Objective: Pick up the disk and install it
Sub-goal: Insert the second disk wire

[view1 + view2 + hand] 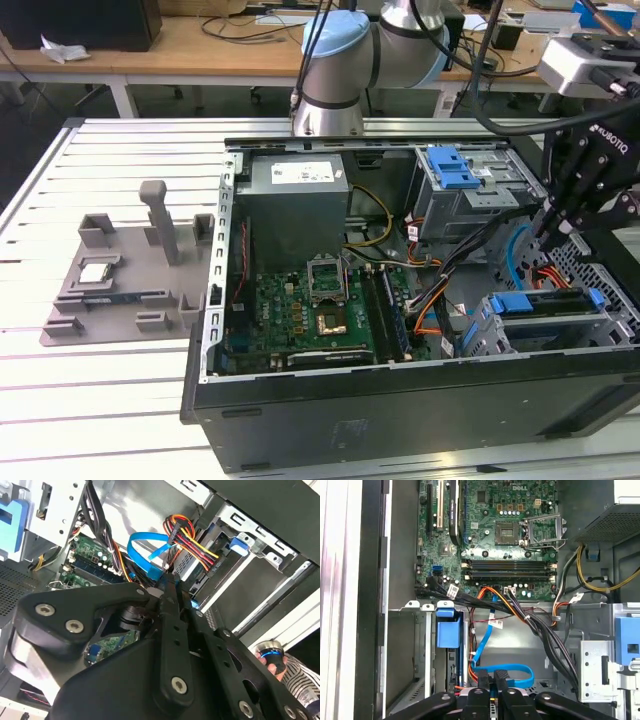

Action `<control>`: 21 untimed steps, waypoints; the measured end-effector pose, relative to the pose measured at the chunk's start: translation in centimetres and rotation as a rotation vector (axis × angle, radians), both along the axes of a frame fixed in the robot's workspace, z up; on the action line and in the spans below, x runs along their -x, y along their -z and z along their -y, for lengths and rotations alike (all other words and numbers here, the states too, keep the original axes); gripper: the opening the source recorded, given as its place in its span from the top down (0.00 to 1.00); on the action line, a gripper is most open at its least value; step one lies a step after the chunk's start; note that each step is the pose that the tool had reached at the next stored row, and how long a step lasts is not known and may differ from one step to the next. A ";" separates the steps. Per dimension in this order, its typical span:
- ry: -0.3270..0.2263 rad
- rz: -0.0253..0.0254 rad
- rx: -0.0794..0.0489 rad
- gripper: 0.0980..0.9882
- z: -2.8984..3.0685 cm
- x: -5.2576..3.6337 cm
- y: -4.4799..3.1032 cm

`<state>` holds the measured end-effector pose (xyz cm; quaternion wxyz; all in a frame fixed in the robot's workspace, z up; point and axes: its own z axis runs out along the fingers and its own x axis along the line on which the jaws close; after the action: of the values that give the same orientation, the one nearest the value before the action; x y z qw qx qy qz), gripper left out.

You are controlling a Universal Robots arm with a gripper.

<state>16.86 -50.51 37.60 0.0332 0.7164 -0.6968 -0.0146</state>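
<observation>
The claw (553, 222) hangs over the open case (400, 400), above the case's front corner at the exterior view's right, its black fingers (492, 682) pressed together with nothing between them; both wrist views show the tips (170, 587) closed on each other above a loop of blue flat cable (507, 672). Just below the claw, the disk (555, 305) sits inside the metal cage (490, 335) in that same corner of the case, standing on edge with its bright blue frame showing along the top edge. In the first wrist view the disk's blue frame tab (447, 628) stands at the cage mouth, beside a bundle of black, orange and red wires (520, 610) that runs from the board toward the cage. Farther into the case lies the green board (305, 315) with its open socket, and beyond it the grey power supply (295, 195) against the case's rear wall. A second cage with a blue latch (452, 168) stands near the power supply, toward the exterior view's right. Outside the case, at the exterior view's left, a grey fixture (125, 270) rests on the slatted surface (60, 390) and holds a small square chip (95, 272). The arm's pale blue and silver joints (345, 55) rise behind the case.
</observation>
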 end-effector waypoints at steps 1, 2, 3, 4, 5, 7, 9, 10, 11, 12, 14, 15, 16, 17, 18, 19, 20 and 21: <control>0.000 0.0000 0.000 0.93 0.00 0.00 0.00; 0.000 0.0000 0.000 0.93 0.13 0.00 0.01; 0.000 0.0000 0.003 0.93 0.80 0.01 0.00; 0.000 -0.0001 0.004 0.93 1.60 0.01 0.04; 0.000 -0.0001 0.004 0.93 2.18 0.01 0.14; -0.001 -0.0006 0.004 0.93 3.17 0.00 0.55; -0.001 -0.0008 0.004 0.93 3.47 0.00 1.09; -0.002 -0.0008 0.004 0.93 3.47 0.00 1.28; -0.002 -0.0008 0.004 0.93 3.47 0.00 1.47; -0.002 -0.0009 0.004 0.93 3.47 0.00 1.70; -0.003 -0.0009 0.004 0.93 3.47 -0.03 2.13; -0.004 -0.0009 0.004 0.93 3.47 -0.08 2.30; -0.005 -0.0009 0.004 0.93 3.47 -0.09 2.35; -0.005 -0.0009 0.004 0.93 3.47 -0.11 2.41; -0.006 -0.0009 0.004 0.93 3.47 -0.13 2.48; -0.007 -0.0010 0.004 0.93 3.47 -0.14 2.56; -0.007 -0.0009 0.004 0.93 3.47 -0.15 2.61; -0.008 -0.0009 0.004 0.93 3.47 -0.16 2.65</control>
<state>17.02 -53.98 34.96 0.0351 0.7190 -0.6940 -0.0134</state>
